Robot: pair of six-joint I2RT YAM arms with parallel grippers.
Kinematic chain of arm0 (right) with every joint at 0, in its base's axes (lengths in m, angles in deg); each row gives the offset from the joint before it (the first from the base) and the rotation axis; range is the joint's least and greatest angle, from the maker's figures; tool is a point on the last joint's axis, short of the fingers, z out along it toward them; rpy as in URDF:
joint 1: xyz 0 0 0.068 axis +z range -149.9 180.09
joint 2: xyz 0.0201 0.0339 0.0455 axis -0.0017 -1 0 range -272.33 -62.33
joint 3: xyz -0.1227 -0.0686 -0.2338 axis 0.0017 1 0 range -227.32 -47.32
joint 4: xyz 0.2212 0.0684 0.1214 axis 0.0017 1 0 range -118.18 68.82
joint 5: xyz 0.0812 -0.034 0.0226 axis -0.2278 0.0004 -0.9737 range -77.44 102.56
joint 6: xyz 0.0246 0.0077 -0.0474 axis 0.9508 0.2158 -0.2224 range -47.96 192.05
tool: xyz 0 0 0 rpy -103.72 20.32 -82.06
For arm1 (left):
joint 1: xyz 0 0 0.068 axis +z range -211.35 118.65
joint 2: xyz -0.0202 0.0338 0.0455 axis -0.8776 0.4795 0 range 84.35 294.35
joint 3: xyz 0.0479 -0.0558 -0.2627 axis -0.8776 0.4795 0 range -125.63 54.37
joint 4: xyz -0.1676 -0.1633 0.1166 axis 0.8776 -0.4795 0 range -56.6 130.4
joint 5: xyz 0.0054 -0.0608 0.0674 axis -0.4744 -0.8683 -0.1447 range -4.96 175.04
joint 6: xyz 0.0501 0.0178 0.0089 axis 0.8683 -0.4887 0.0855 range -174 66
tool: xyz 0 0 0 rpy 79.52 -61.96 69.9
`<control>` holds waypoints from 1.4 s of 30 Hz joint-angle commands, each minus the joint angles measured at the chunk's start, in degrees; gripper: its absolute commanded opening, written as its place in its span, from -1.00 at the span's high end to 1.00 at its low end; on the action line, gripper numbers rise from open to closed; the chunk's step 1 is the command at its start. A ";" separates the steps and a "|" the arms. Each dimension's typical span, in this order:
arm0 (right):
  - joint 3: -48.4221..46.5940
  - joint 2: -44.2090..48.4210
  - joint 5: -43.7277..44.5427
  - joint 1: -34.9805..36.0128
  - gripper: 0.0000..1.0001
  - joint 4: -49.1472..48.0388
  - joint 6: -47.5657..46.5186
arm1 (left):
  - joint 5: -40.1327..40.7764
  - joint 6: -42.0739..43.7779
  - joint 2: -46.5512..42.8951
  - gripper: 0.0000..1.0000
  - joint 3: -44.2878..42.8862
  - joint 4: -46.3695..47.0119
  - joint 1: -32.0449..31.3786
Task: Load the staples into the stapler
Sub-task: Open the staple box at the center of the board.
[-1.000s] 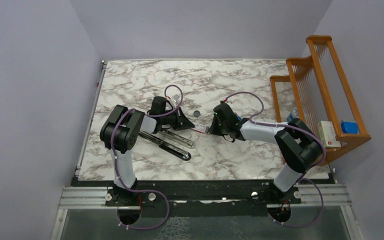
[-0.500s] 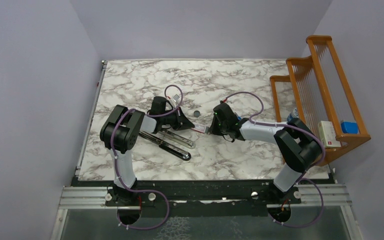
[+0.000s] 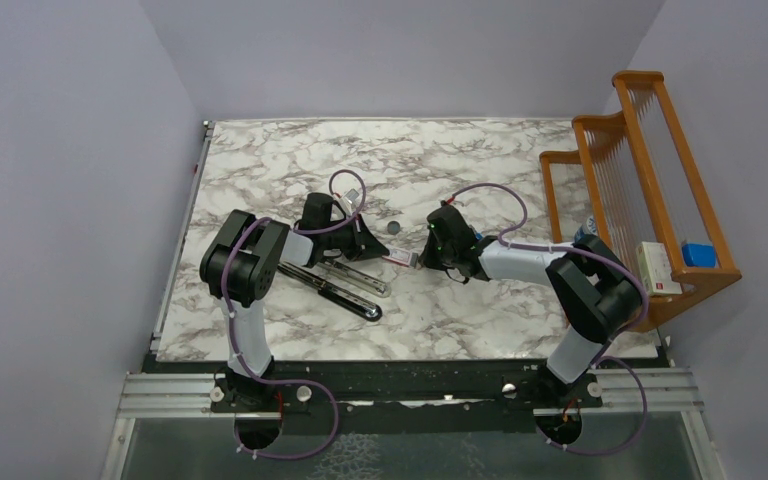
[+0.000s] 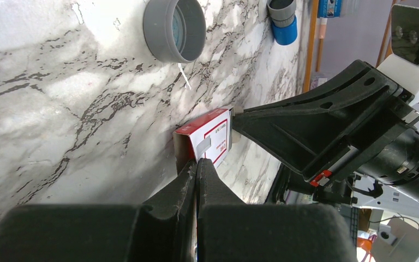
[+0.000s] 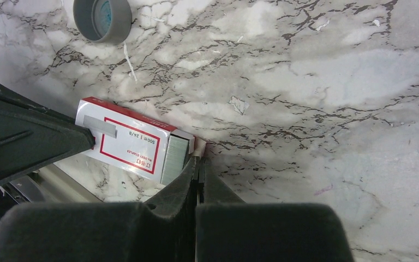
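Staple box, braced end to end between two closed pincers.
Right gripper [image 5: 198, 164] jaws pressed together at the open end (anything nipped: cannot tell); staples [image 5: 174, 153] sit inside box [image 5: 125, 139], lying toward 10 o'clock; left gripper [image 4: 196, 166], likewise closed, likely steadies the far end; stapler [image 3: 345, 285] at 8 o'clock.

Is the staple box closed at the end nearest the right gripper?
No, that end of the box is open and the grey staples show inside it.

silvery staples [image 5: 175, 154] showing at box's [image 5: 125, 141] open end, black stapler [image 3: 350, 299] lying open
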 commanded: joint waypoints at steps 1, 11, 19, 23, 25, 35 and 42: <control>0.39 -1.62 -0.64 -0.45 0.99 1.07 -0.26 | -1.37 0.87 -0.83 0.95 -0.78 1.09 -0.20; -0.25 -0.10 6.52 -0.45 0.99 6.81 -4.55 | -1.34 0.69 -0.96 0.97 -1.01 1.09 -0.19; 1.61 1.41 10.15 -0.61 0.99 9.89 -5.34 | -1.18 0.60 -0.91 0.98 -1.13 1.09 -0.05; 3.26 2.53 10.09 -1.10 0.99 10.41 -4.42 | -1.10 0.56 -0.91 0.99 -1.05 1.09 0.14; 3.96 3.16 10.17 -1.27 0.99 10.69 -4.13 | -1.14 0.59 -1.00 0.99 -1.06 1.09 0.30; 7.30 7.24 10.52 -2.20 0.99 12.83 -3.63 | -1.63 0.69 -1.44 0.99 -1.07 1.09 1.85; 7.47 8.66 10.53 -2.23 0.99 12.70 -4.57 | -2.01 0.69 -1.18 0.99 -1.51 1.09 2.36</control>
